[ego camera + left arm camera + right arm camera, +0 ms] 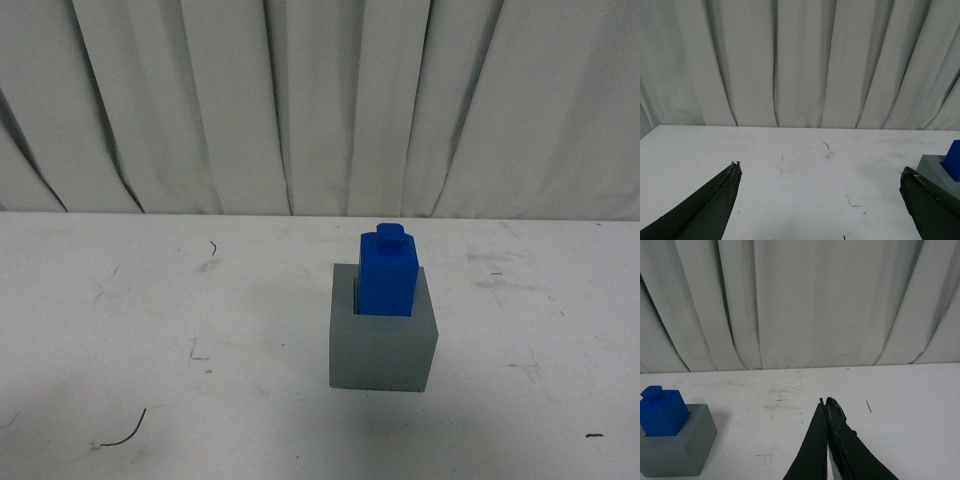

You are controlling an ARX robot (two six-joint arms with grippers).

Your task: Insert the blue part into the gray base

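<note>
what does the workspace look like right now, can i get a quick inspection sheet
surface: white table, scuffed, with small dark marks
job's things: blue part stands upright in the recess of the gray base, knob on top
clutter: a thin dark strand near the front edge, a small dark fleck to the right
grippers: left gripper open, holding nothing; right gripper shut, empty; both away from the blocks
cables: nothing seen
surroundings: pleated white curtain behind the table
</note>
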